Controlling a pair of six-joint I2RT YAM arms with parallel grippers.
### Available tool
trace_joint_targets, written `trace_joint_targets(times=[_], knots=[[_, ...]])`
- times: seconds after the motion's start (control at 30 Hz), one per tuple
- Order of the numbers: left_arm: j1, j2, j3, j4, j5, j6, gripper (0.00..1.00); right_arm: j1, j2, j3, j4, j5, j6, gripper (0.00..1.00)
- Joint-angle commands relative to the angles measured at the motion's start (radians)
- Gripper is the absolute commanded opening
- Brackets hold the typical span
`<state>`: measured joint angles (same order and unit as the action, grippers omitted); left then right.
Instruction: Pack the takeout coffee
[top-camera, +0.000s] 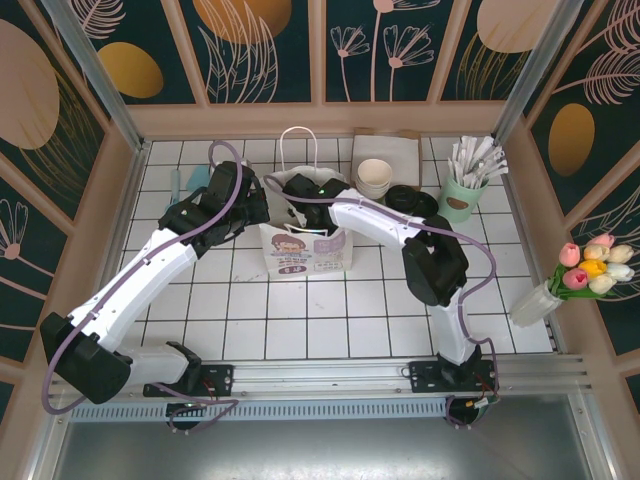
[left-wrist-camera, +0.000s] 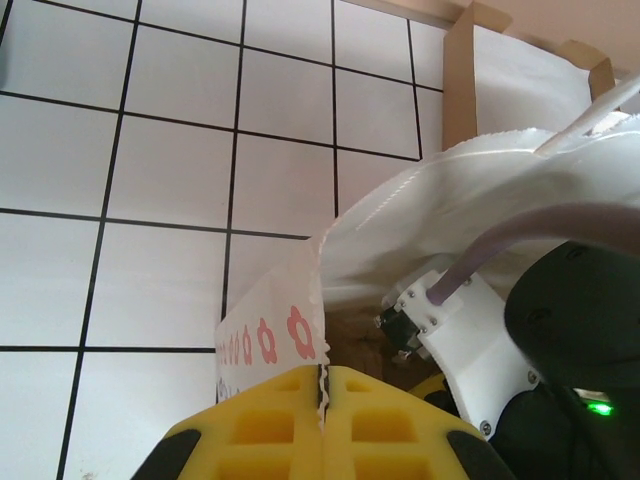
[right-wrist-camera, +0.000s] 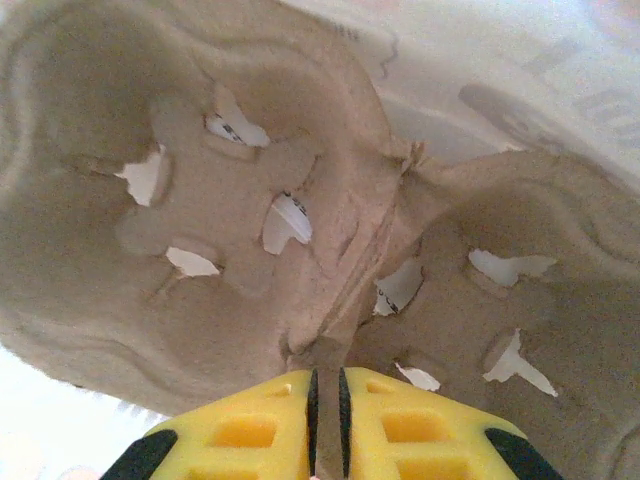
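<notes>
Surface: white tiled table, painted wall panels behind.
Left gripper: clamped on the serrated rim of the white paper bag.
Right gripper: pinching the centre ridge of a pulp cup carrier.
Takeout coffee: whereabouts cannot be told.

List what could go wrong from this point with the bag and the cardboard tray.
1. The left tool pinches just the thin jagged rim of the bag; the paper might tear or slip free.
2. The right tool grips the tray by its narrow middle ridge, so the soft pulp could rip or the tray could tilt.
3. The right arm reaches into the bag's mouth; a pull could drag the bag over.
</notes>
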<state>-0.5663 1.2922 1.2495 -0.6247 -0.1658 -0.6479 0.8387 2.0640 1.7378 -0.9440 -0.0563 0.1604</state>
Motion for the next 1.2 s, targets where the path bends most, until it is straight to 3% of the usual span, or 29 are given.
trace_joint_targets(times=[0.0, 0.3, 0.53, 0.8, 1.17], knots=[[0.004, -0.007, 0.019, 0.0, -0.027, 0.007, 0.01, -0.006, 0.017, -0.036, 0.017, 0.014, -0.026, 0.16], [0.003, -0.008, 0.011, 0.01, -0.018, 0.001, 0.01, -0.007, 0.039, -0.059, 0.016, 0.052, -0.027, 0.17], [0.003, -0.017, 0.009, 0.022, -0.009, 0.006, 0.0, -0.01, 0.068, -0.034, -0.008, 0.205, 0.008, 0.18], [0.004, -0.01, 0.011, 0.023, -0.003, 0.02, 0.0, 0.001, 0.023, 0.083, -0.044, -0.027, -0.069, 0.21], [0.004, -0.01, 0.006, 0.025, 0.009, 0.038, 0.0, -0.013, 0.074, 0.0, 0.036, 0.053, -0.074, 0.22]])
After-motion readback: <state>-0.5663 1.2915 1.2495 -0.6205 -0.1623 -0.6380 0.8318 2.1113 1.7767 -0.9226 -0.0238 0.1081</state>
